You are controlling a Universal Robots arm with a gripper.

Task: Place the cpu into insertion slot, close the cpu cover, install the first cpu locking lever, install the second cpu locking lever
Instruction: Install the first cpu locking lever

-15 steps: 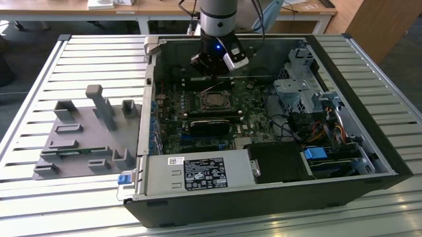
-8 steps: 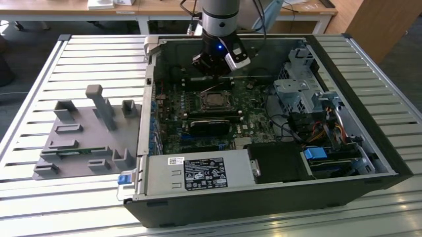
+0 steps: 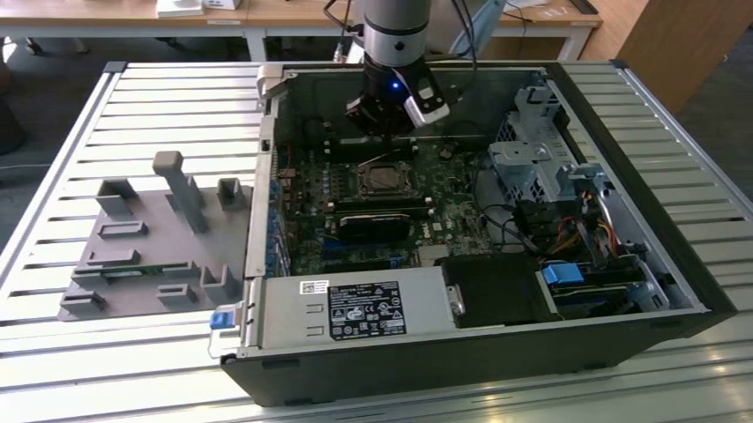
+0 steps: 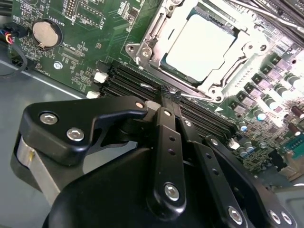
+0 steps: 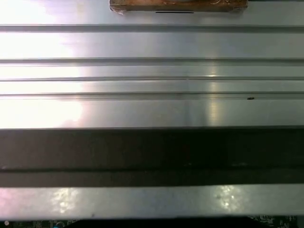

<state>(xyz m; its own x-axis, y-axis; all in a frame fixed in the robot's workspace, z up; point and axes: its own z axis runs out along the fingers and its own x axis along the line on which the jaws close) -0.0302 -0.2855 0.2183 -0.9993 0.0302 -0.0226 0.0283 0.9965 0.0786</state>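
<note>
Socket loaded: the small, flat, square cpu with a pale silvery metal top sits in the silver-rimmed, dark insertion slot, just beyond the black gripper. The thin silvery cpu cover frame appears lowered around it. The cpu is probably light, stiff and fragile underneath, so it is best held by its edges. The grey arm hangs near-vertical over the green motherboard, fingers drawn together.
</note>
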